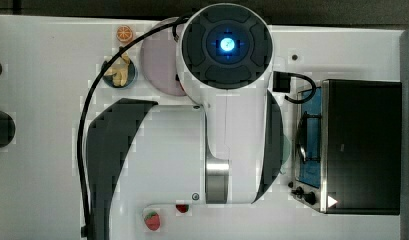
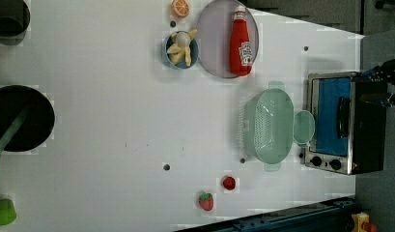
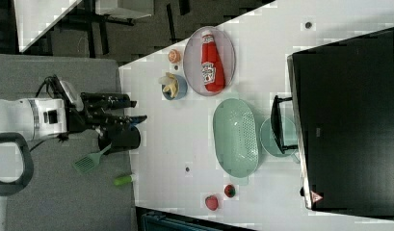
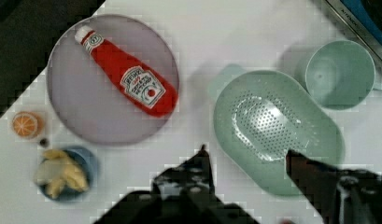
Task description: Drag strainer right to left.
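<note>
In the top view you see one white arm [image 1: 227, 100] covering the middle of the white table [image 1: 42, 175], one round grey-lilac plate [image 1: 159, 60] half hidden beside it, one blue bowl of peeled banana [image 1: 119, 72], one orange slice [image 1: 124, 33], two red toy strawberries [image 1: 152, 220] and one black toaster oven [image 1: 362, 145].

In the left view you count one pale green oval plastic strainer [image 2: 268, 125], dotted with holes, touching one smaller round pale green cup [image 2: 303, 127] that stands between it and the oven. One red ketchup bottle [image 2: 241, 42] lies on the plate.

In the right view the strainer sits below the plate.

In the wrist view the gripper [image 4: 247, 163] hovers with jaws wide apart, holding nothing, over the strainer's near rim.
</note>
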You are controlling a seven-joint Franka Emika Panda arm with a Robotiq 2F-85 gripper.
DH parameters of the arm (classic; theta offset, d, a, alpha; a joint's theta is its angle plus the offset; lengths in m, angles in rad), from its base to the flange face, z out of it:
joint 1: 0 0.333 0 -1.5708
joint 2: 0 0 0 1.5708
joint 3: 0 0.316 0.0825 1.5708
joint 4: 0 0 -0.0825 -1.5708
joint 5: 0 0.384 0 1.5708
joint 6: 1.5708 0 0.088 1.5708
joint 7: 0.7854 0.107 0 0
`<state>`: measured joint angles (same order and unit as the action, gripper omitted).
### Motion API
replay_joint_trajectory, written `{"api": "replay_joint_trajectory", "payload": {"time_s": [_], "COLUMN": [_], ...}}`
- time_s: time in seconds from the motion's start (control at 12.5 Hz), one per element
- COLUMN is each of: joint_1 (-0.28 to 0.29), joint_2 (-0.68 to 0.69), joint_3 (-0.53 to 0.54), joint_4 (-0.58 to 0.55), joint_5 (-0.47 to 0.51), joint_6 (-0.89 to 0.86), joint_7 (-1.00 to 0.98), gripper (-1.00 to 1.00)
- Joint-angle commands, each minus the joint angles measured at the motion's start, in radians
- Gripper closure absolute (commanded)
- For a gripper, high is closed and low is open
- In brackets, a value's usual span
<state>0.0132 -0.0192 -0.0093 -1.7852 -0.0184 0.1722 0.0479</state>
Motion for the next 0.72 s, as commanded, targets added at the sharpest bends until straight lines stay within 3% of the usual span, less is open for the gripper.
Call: {"api": "replay_joint_trajectory", "payload": {"time_s": [0.08,0.24,0.72], "joint_1": [-0.046,-0.046,-0.045], "joint_2": [-0.398,-0.396,-0.31], "joint_3": [-0.052,-0.052,-0.05], "joint_4": [-0.139,-0.151,-0.315], "joint_5": [-0.013,-0.013,-0.01], "joint_6": [-0.248,-0.246,-0.098], "joint_7": [-0.042,-0.041,-0.032], "gripper": [-0.6,-0.99,-1.0]}}
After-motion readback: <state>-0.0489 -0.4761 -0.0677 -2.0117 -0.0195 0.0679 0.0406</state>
